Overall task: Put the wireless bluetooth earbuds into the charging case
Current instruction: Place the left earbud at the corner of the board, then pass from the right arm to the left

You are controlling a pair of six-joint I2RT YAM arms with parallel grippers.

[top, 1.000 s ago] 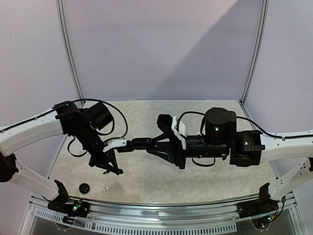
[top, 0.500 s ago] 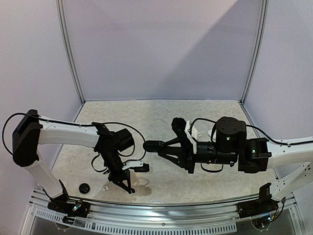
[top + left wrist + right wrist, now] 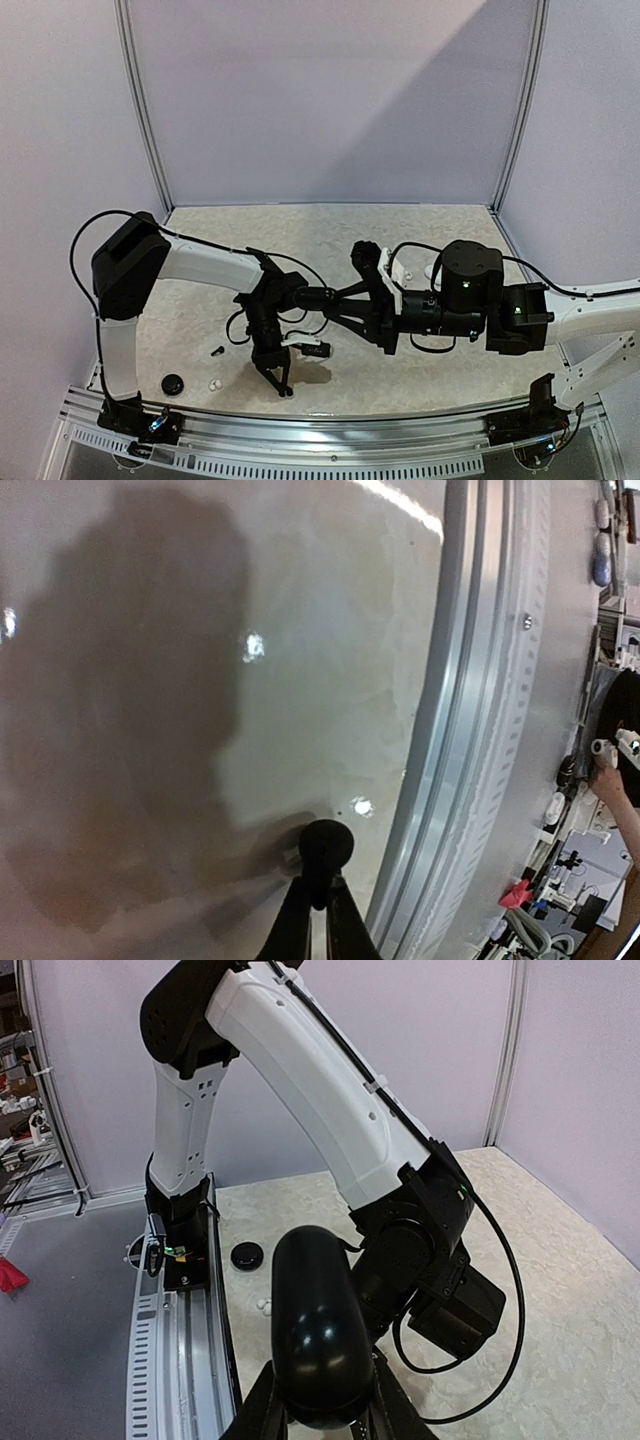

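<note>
Watching from here, I'd judge this the put-down step. The left end effector (image 3: 318, 900) is clenched on a tiny, glossy black earbud (image 3: 327, 845), low over the mottled worktop (image 3: 300, 225) beside the metal rail (image 3: 470, 730). The right end effector (image 3: 320, 1412) is grasping the smooth, egg-shaped charging case (image 3: 313, 1330), seemingly closed. Next comes releasing the earbud.

two arms of mine — left arm (image 3: 210, 265), right arm (image 3: 590, 308) — one glossy black case (image 3: 315, 1350), one flat round black disc (image 3: 172, 383), one black earbud (image 3: 217, 351), one white earbud (image 3: 213, 384), one small black round bit (image 3: 325, 845) i cannot name
</note>
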